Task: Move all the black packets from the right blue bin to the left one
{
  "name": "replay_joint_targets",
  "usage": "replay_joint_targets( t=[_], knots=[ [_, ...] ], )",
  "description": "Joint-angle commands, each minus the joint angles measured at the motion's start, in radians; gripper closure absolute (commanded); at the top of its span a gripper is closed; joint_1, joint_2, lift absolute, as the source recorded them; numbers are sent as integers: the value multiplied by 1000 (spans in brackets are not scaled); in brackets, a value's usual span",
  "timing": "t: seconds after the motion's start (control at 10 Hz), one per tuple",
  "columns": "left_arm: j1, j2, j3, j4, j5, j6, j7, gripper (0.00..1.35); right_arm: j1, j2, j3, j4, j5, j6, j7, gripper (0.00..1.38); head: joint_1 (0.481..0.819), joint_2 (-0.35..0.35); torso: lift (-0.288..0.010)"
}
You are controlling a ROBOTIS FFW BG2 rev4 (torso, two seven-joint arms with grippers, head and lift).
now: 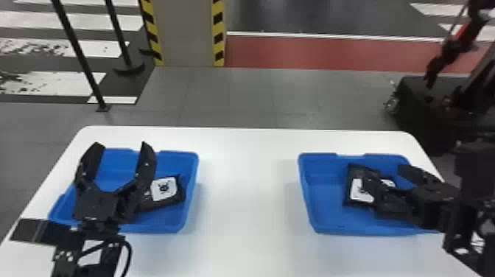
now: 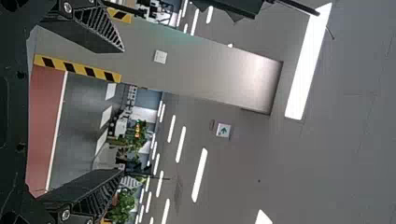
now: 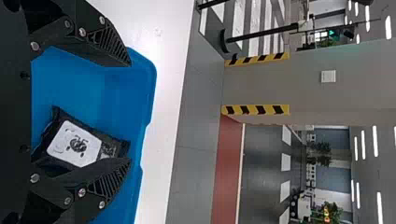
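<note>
Reference: left bin [image 1: 190,191]. Inside it, one packet [image 1: 164,188]; left hand [image 1: 120,144] above, spread, empty. Right of it, well apart: right bin [image 1: 311,191], at least one other packet [image 3: 77,143] inside, right hand [image 3: 129,112] open above it. Judgement: transfer partly done; remainder ungrasped, full count unclear.

You've got a white tbl [image 1: 246,191] up front, gray pillar [image 1: 188,33] w/ yel/blk edges behind it, red flr strip [image 1: 313,53] R of that. Blk posts [image 1: 79,55] stand on your L.
</note>
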Motion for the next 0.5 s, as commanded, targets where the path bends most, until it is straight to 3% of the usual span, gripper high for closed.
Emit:
replay_joint_targets(
  t=[0.0, 0.2, 0.4],
  knots=[
    [2, -3, 2, 0, -3, -8, 0, 107, 20, 0, -3, 16, 4, -17, -39, 329, 695, -29, -110],
    [-1, -3, -3, 0, -11, -13, 0, 107, 32, 0, -14, 68, 1, -73, -108, 331, 695, -57, -110],
    [9, -3, -3, 0, -9, -13, 0, 107, -19, 0, -48, 203, -1, -105, -129, 331, 695, -83, -110]
  ],
)
